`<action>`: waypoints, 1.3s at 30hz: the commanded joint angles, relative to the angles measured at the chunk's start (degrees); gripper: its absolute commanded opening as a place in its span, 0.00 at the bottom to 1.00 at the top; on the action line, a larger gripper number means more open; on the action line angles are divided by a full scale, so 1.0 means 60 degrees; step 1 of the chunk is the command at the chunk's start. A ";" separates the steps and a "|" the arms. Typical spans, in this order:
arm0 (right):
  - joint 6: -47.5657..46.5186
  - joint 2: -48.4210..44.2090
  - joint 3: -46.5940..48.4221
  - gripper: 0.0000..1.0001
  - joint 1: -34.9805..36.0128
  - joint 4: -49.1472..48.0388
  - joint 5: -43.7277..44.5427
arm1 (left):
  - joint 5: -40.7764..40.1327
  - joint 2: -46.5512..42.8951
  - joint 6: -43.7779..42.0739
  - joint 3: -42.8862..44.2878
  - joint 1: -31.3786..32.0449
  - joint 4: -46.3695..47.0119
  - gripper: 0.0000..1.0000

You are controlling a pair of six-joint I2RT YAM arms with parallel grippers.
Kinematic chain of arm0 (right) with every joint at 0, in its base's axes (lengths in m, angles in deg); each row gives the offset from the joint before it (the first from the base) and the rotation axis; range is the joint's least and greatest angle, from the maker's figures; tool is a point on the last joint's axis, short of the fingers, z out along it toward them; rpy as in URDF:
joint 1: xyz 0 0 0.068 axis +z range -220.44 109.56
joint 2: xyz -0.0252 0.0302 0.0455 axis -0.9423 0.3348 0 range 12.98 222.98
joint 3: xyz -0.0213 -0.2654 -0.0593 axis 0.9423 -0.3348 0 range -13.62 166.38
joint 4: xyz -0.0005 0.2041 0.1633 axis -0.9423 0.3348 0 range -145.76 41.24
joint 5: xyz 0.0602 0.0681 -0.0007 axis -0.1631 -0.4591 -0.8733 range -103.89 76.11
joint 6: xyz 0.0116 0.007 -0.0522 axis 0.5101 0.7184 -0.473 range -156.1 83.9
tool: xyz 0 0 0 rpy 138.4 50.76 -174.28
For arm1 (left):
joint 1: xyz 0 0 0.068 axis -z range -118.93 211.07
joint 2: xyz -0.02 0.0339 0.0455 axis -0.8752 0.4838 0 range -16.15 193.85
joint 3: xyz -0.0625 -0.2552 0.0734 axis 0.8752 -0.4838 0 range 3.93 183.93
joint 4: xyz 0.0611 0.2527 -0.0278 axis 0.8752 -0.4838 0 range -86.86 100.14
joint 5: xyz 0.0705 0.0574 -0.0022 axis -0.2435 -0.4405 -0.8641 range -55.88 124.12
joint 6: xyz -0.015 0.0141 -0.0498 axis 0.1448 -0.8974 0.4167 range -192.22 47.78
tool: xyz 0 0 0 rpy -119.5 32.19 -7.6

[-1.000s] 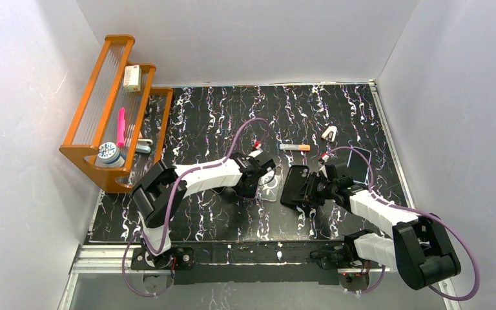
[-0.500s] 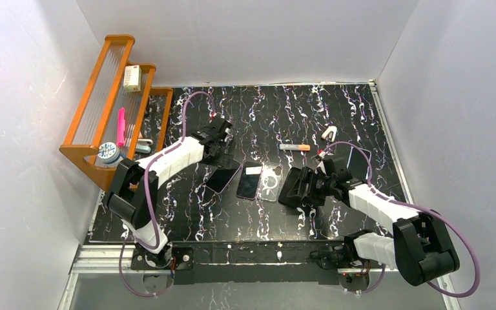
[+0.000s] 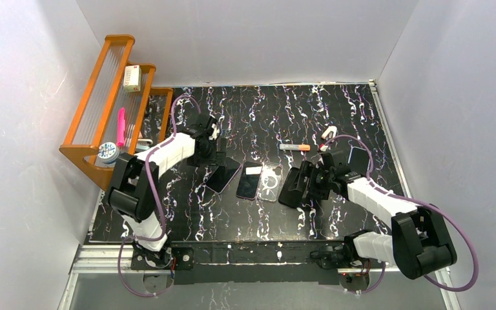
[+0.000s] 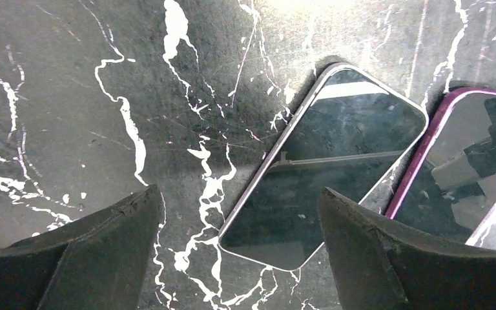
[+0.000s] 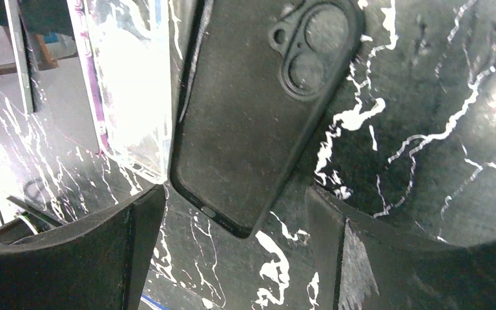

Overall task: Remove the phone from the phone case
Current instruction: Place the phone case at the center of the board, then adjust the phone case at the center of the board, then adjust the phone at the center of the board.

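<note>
Spread wide, holding nothing: left claw (image 4: 237,197) over a phone (image 4: 326,171) flat on the mat (image 3: 258,110), left of centre. Just right of that, a purple-rimmed phone (image 4: 465,174). Equally wide and empty: right claw (image 5: 236,194) over the black case (image 5: 258,110), flat right of centre, just right of a clear case (image 5: 129,77).

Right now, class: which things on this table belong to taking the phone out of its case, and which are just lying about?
Job: black case, clear case, silver-edged phone, purple-edged phone.
Lying about: orange rack, pink marker, pen, white clip.
</note>
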 commanded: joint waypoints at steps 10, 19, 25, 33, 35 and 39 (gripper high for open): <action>-0.0509 0.1022 0.0683 0.89 0.0032 -0.1576 -0.1057 | 0.1714 0.0672 0.0239 -0.0260 -0.0478 0.0256 0.89; -0.0679 0.1138 0.1088 0.90 0.0028 -0.1491 -0.0911 | 0.2306 0.0714 0.0451 -0.0510 -0.0515 0.0329 0.89; -0.0584 0.0312 0.0837 0.94 0.0030 -0.1107 0.0010 | 0.2849 0.0504 0.0984 -0.0824 -0.0515 0.0490 0.88; -0.0502 -0.0777 0.0655 0.99 0.0029 -0.0516 0.1537 | 0.3909 -0.0150 0.2030 -0.1687 -0.0515 0.1357 0.88; -0.0488 -0.0956 0.0651 0.99 0.0034 -0.0395 0.1820 | 0.4119 -0.0304 0.2218 -0.1840 -0.0515 0.1548 0.88; -0.0471 -0.1192 0.0700 0.99 0.0037 -0.0298 0.2150 | 0.4766 -0.0562 0.2876 -0.2250 -0.0490 0.2206 0.88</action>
